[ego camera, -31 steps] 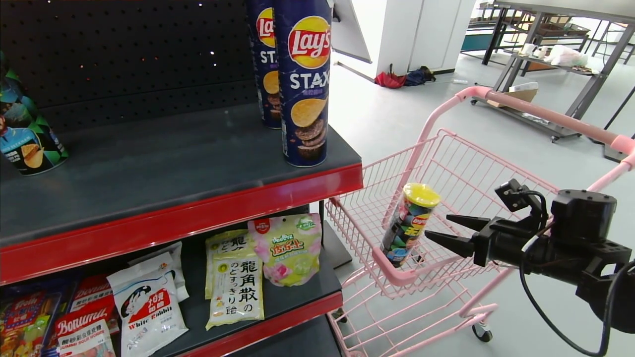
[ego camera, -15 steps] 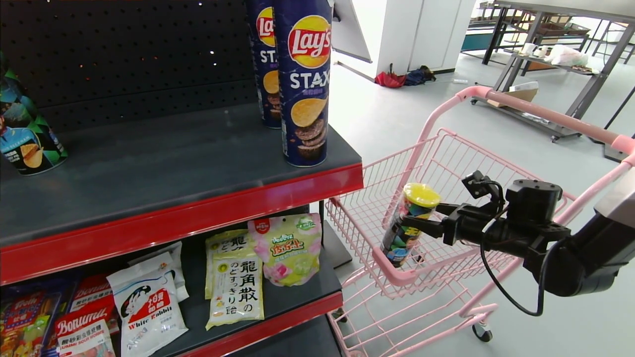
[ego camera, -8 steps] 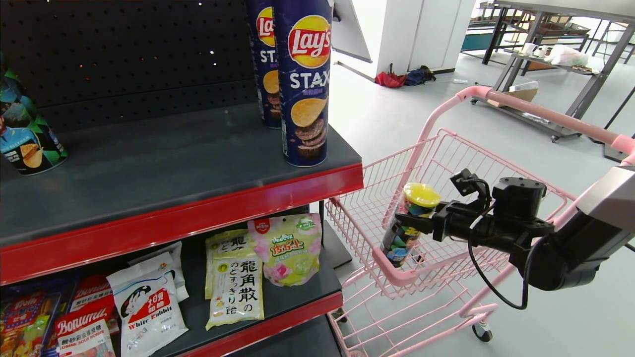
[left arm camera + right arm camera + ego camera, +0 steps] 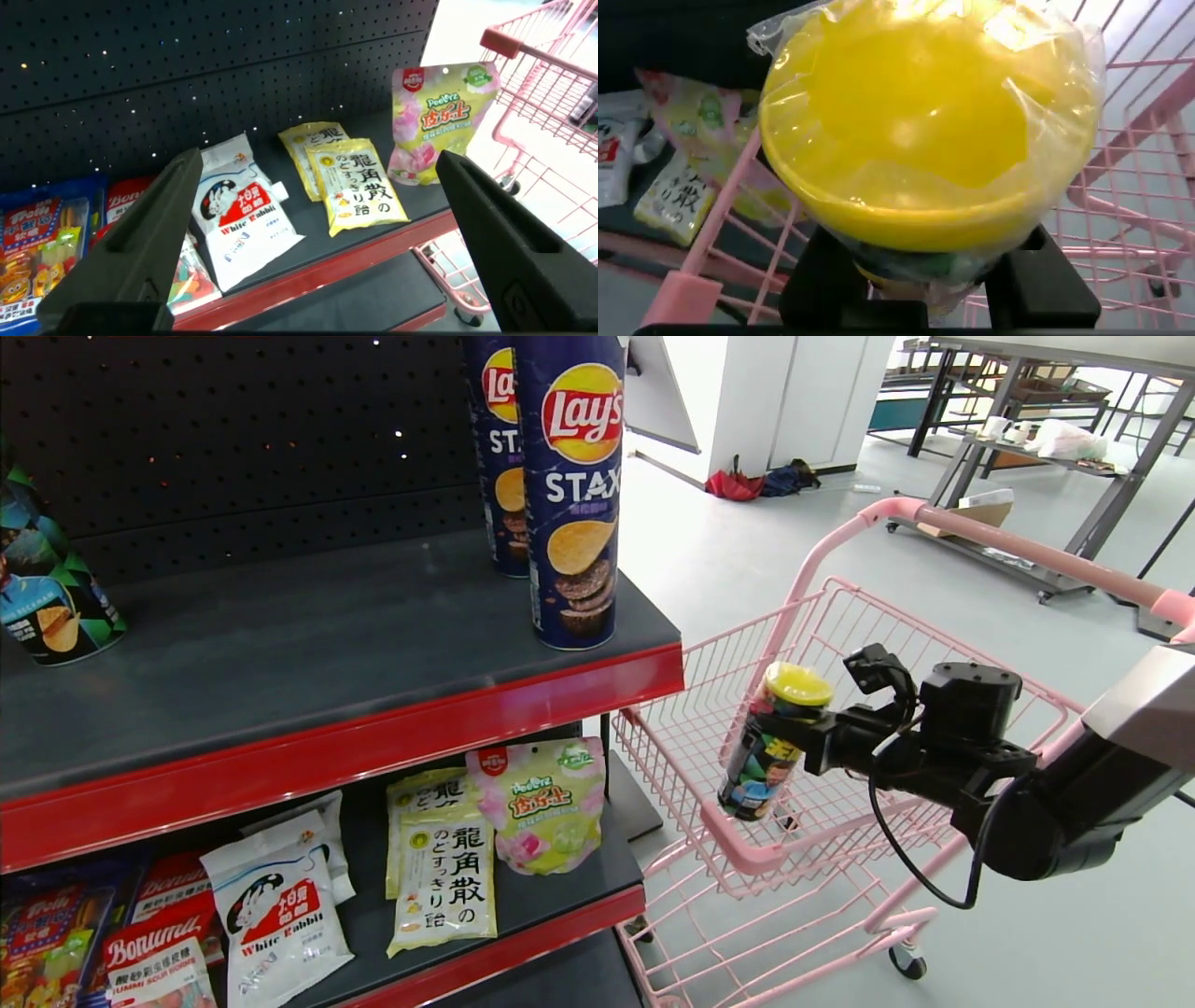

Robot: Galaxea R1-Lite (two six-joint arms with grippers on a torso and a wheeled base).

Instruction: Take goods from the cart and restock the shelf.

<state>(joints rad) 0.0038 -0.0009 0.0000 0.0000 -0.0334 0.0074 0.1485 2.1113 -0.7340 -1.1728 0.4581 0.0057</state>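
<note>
Your right tool [image 4: 780,733] is clamped on the short chip can [image 4: 766,761], its black fingers pressing the cylinder just under the lid. From the right wrist, the lid [image 4: 924,121] is a round yellow plastic cap under crinkled clear film. The can leans slightly in the corner of the pink wire cart [image 4: 747,854] nearest the shelf; you cannot tell if its base touches the basket floor.

Your left tool [image 4: 320,159] hangs wide apart, its flat dark fingers framing the lower shelf. Soft packets lie there: a white bag [image 4: 238,219], a yellow sachet [image 4: 360,187] and a pink-green pouch [image 4: 439,121] standing upright.

Above, the smooth grey upper shelf [image 4: 373,737] has a glossy red lip. Two tall blue chip tubes [image 4: 571,495] stand at its right end and a green can [image 4: 51,597] at the left, before a black perforated pegboard [image 4: 233,429].
</note>
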